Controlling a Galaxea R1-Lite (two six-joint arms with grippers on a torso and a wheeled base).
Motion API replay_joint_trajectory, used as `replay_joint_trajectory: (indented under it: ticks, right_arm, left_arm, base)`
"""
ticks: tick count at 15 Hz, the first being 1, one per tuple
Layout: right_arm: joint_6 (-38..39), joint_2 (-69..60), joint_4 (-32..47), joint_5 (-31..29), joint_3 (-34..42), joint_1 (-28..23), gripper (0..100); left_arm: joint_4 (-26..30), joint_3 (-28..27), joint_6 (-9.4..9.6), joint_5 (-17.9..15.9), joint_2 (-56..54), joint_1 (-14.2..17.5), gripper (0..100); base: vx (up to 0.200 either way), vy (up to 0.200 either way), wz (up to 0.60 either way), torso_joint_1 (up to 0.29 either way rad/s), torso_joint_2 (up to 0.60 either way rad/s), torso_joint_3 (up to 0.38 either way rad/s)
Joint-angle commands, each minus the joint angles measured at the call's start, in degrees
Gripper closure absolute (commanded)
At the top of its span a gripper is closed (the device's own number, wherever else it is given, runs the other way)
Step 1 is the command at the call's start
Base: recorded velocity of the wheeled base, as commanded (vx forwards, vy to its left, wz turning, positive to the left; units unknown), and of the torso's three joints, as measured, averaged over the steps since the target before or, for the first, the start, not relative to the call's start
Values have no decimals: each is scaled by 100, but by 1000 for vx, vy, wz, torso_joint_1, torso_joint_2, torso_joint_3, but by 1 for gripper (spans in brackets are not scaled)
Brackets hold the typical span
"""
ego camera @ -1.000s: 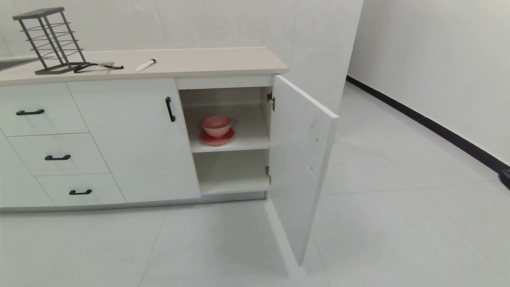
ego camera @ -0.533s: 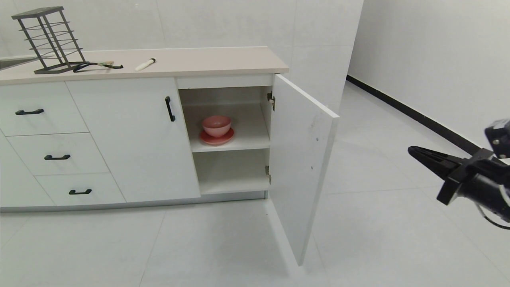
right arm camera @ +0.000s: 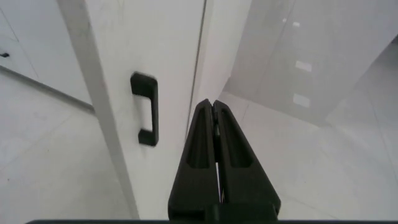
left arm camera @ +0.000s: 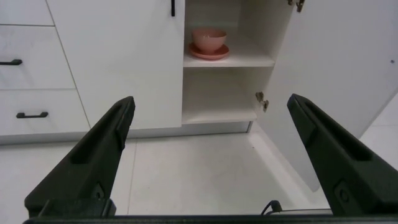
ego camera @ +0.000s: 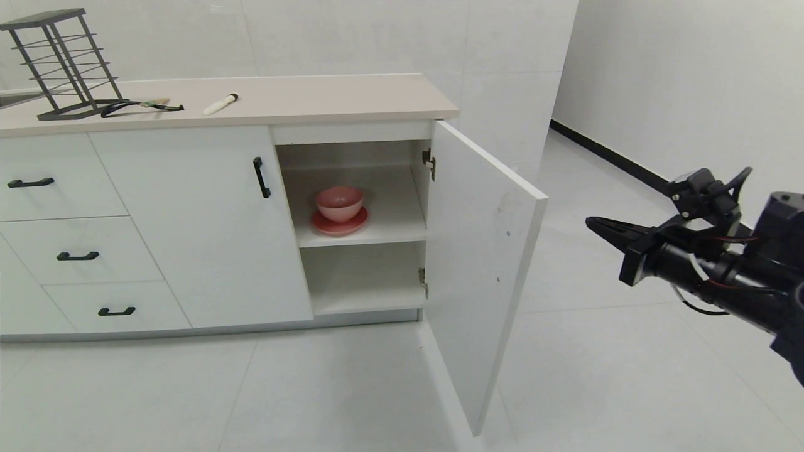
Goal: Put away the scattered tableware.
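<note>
A pink bowl (ego camera: 339,203) sits on a pink plate (ego camera: 340,223) on the upper shelf of the open cabinet (ego camera: 361,235); both also show in the left wrist view, the bowl (left arm camera: 209,39) on the plate (left arm camera: 209,53). My left gripper (left arm camera: 211,102) is open and empty, low over the floor, facing the cabinet opening. At the right, my right gripper (ego camera: 595,222) is shut and empty, held in the air to the right of the open door (ego camera: 480,251). In the right wrist view its tips (right arm camera: 212,106) point at the door's outer face beside the black handle (right arm camera: 146,118).
The door stands wide open, its edge jutting over the floor. The countertop (ego camera: 314,97) carries a dark wire rack (ego camera: 59,63), a black-handled tool (ego camera: 141,107) and a white utensil (ego camera: 220,103). Drawers (ego camera: 63,220) fill the left. The lower shelf (ego camera: 364,292) is bare.
My right arm has come in from the right edge and moved left toward the open door, gripper shut throughout. The head camera shifted slightly. Bowl and plate stayed put.
</note>
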Motion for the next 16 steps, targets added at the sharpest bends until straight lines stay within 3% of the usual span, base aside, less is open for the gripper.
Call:
replay_joint_trajectory:
  ticks: [1,11,16]
  right_arm:
    - [27,654,-20,-1,-615,79,100]
    - [115,1946,-372,8,-1924,474,100]
    - [115,1999,-380,26,-1924,685,100]
  left_arm:
    - [-4,0,-1,-2,0,1,0]
    - [-4,0,16,-2,0,1,0]
    - [-4,0,-10,7,0,1,0]
  base:
    - [0,0,0,0,0,0]
    - [0,0,0,0,0,0]
    - [0,0,0,0,0,0]
